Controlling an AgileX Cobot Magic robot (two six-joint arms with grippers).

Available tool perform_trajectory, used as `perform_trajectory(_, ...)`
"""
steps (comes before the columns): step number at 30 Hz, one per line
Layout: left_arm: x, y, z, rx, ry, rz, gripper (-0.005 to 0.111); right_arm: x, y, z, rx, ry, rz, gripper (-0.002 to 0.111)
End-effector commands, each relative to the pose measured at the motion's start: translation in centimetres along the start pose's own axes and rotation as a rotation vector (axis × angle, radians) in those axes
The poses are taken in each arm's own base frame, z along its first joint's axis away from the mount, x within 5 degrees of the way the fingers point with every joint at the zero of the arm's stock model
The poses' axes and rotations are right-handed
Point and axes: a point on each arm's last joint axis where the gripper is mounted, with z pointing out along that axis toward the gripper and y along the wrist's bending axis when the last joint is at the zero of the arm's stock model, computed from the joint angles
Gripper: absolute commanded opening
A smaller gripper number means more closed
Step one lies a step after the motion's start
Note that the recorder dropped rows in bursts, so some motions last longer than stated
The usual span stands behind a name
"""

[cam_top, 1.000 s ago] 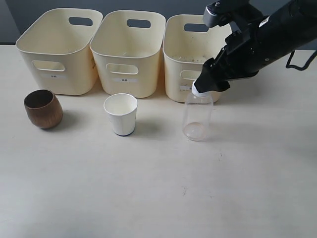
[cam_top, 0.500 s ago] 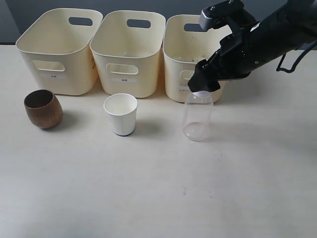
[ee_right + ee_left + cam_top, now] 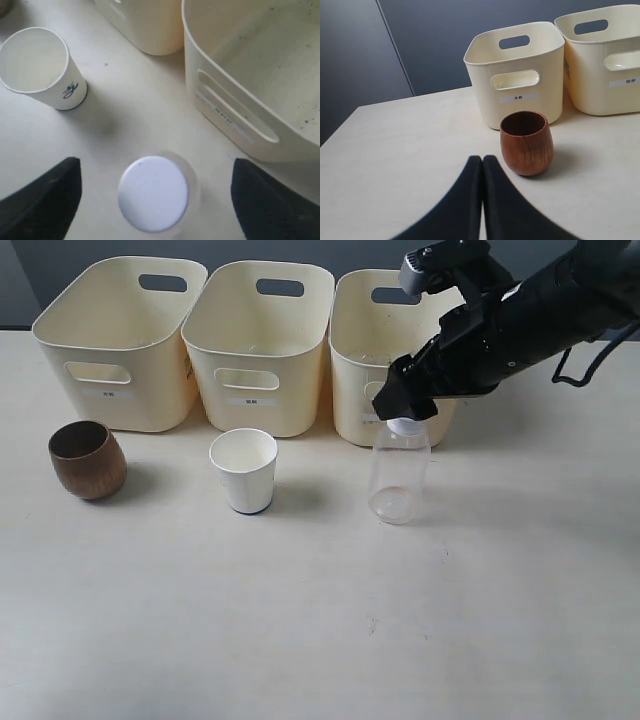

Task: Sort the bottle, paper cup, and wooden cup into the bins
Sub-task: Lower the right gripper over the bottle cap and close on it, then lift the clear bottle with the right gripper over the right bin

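The clear bottle [image 3: 398,478] stands upright on the table in front of the right bin [image 3: 352,360]. My right gripper [image 3: 404,406] hangs just above its white cap [image 3: 153,193], open, with one finger [image 3: 44,200] on each side and clear gaps to the cap. The white paper cup [image 3: 244,470] stands before the middle bin [image 3: 258,350]. The wooden cup [image 3: 87,459] sits before the left bin [image 3: 120,340]. My left gripper [image 3: 482,160] is shut and empty, high over the table well away from the wooden cup [image 3: 526,142].
The three bins stand side by side along the table's far edge. In the right wrist view the right bin's [image 3: 260,85] inside shows dark specks, and the paper cup [image 3: 40,65] stands apart from the bottle. Bare tabletop [image 3: 320,620] lies in front of the objects.
My right gripper has shifted a little to the left, over the bottle's cap. The bottle, both cups and the bins have not moved.
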Motion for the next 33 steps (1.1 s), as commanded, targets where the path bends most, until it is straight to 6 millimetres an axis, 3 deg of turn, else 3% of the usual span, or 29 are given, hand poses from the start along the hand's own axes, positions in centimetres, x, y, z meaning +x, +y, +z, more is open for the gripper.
perform_trajectory(1,-0.2,0.0,0.0,0.004,-0.007,-0.003,0.0,-0.3,0.3,0.1,-0.008,-0.017,-0.013,0.077)
perform_trajectory(10,-0.2,0.0,0.0,0.004,-0.007,-0.003,0.0,0.3,-0.1,2.4,-0.013,0.025,0.007,0.077)
perform_trajectory(30,-0.2,0.0,0.0,0.004,-0.007,-0.003,0.0,0.9,0.2,2.3,-0.042,0.086,-0.01,0.074)
perform_trajectory(33,-0.2,0.0,0.0,0.004,-0.007,-0.003,0.0,0.9,0.1,2.3,-0.04,0.09,-0.013,0.069)
